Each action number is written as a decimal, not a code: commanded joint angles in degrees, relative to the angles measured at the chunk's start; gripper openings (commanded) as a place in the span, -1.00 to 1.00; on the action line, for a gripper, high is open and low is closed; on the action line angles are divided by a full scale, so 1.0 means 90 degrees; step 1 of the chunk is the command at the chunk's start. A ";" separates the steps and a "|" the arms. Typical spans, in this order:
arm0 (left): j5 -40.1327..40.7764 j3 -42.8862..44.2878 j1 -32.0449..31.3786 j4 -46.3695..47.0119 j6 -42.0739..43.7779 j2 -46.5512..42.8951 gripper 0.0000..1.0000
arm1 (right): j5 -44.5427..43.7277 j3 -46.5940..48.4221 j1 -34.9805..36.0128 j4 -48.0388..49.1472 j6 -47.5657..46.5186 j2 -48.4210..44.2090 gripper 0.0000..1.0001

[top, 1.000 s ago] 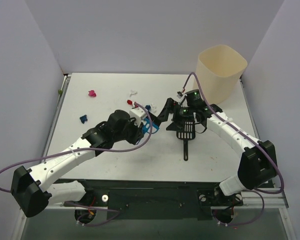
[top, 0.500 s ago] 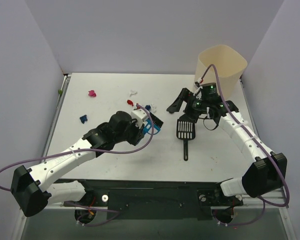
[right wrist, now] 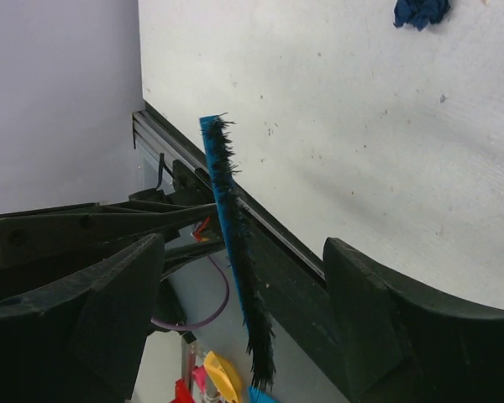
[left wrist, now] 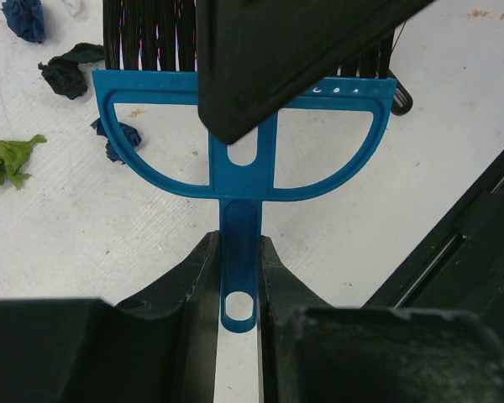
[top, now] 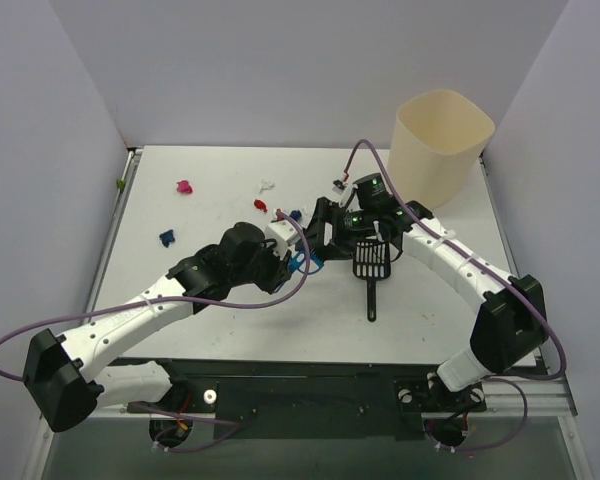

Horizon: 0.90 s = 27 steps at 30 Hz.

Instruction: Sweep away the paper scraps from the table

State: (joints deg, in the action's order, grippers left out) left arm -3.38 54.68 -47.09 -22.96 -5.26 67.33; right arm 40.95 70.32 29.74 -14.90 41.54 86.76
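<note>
Brush (left wrist: 244, 180) is pinched at the handle by left gripper (left wrist: 239, 277). Right gripper (right wrist: 244, 252) is spread astride the bristles, mid-frame; the head is best squared gently.

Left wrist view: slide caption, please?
Left end effector clamps the blue brush by its handle; paper scraps lie beside it.

light: bright, even, diffuse | shadows: faint, soft | wrist views: close foreground blurred, background sharp
</note>
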 commanded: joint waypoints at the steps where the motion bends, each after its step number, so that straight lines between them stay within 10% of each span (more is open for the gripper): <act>1: -0.0133 0.0224 -0.0022 0.0139 0.0096 -0.0088 -0.66 | 0.0060 0.0243 0.0124 -0.0425 -0.0338 0.0125 0.36; 12: -0.0230 0.0233 -0.0022 0.0110 0.0115 -0.0059 -0.66 | 0.0362 0.0087 0.0124 -0.0201 0.0002 0.0145 -0.98; 16: -0.0191 0.0234 -0.0031 0.0119 0.0067 -0.0098 -0.55 | 0.0324 -0.0147 0.0094 0.0247 0.0597 0.0000 -1.00; 23: 0.0004 0.0010 -0.0022 0.0470 -0.0188 -0.0527 0.61 | 0.0098 -0.0985 -0.0451 0.1212 0.1828 -0.0391 -1.00; 27: 0.0189 -0.0108 -0.0022 0.0539 0.0211 -0.0714 0.64 | 0.0138 -0.1533 -0.0706 0.2132 0.2990 -0.0557 -1.00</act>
State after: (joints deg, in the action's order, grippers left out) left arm -3.27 54.06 -47.16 -21.96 -6.31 63.40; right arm 42.59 60.07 25.74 -5.52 56.34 84.95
